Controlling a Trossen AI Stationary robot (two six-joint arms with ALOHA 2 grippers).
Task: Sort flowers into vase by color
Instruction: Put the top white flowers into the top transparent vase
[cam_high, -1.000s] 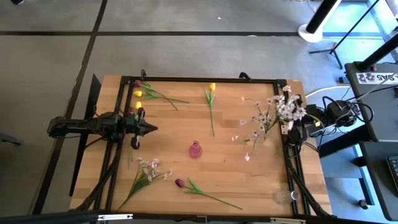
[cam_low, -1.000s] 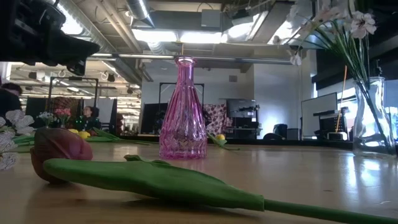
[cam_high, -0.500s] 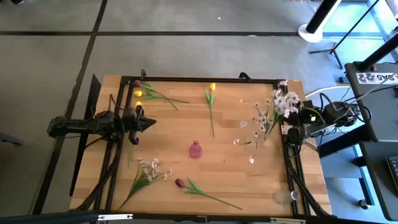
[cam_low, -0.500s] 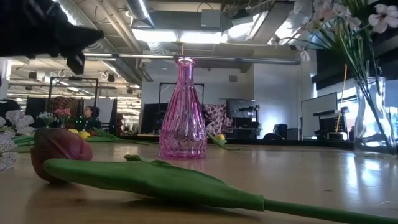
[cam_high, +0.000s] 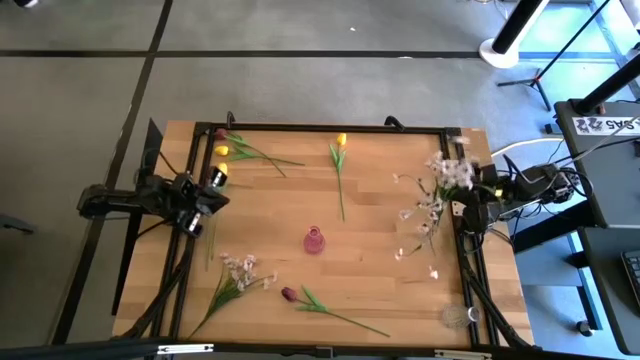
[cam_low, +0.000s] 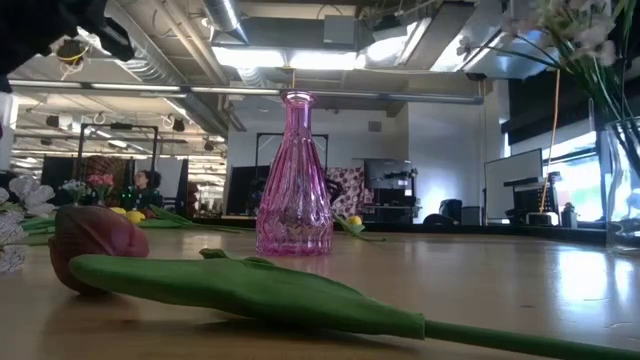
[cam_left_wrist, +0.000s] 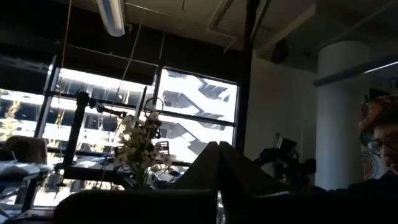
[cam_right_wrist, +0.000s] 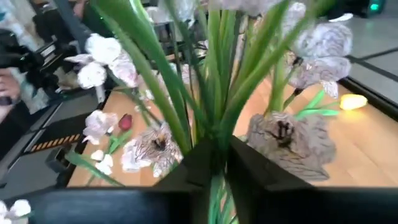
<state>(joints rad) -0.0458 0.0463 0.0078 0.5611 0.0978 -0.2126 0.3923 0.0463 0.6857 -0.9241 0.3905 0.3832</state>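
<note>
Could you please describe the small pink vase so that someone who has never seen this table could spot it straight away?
Start from the wooden table and go to its middle. There the pink glass vase stands upright and alone, a ribbed bottle with a narrow neck, no flowers in it. Everything near it lies flat: a yellow tulip beyond it and a dark red tulip in front.
</note>
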